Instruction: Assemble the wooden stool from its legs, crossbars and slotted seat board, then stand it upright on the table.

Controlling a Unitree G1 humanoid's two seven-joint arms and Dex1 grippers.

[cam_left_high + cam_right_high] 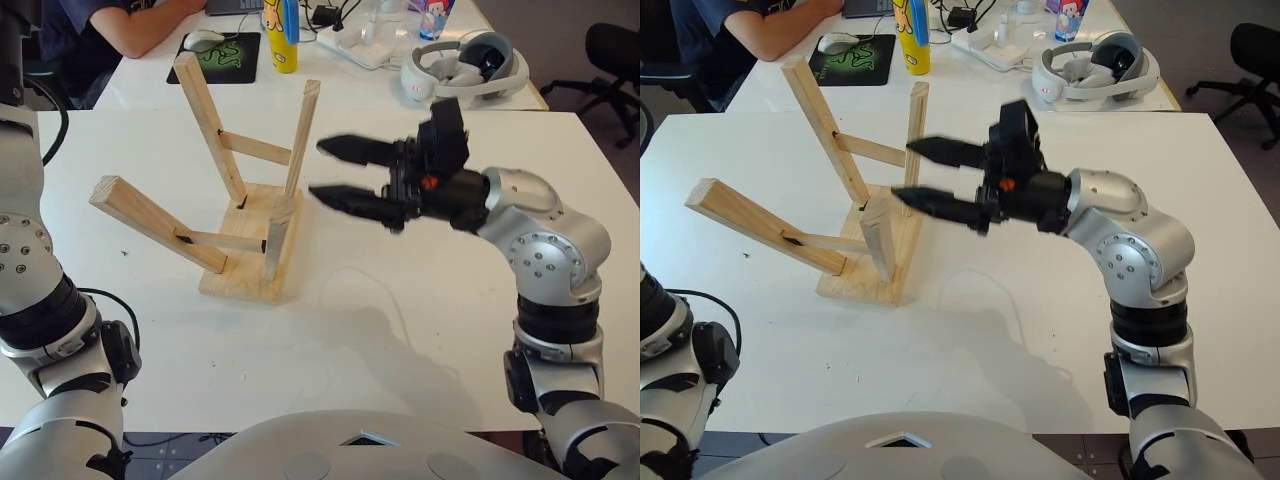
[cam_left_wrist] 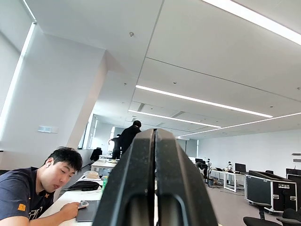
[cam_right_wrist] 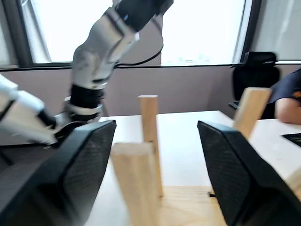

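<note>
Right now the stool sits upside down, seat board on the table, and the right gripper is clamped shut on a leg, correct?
Not quite: the right gripper is open, fingers spread wide by the legs, as the right wrist view shows. The stool does sit upside down, seat board on the table.

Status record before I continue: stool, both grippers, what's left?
Stool: upside down, not yet stood upright
Seat board: flat on the table
Legs: four pointing up, splayed; near-left one leaning far out
Crossbars: two between legs
Right gripper: open, empty, beside the legs
Left gripper: shut, empty
</note>
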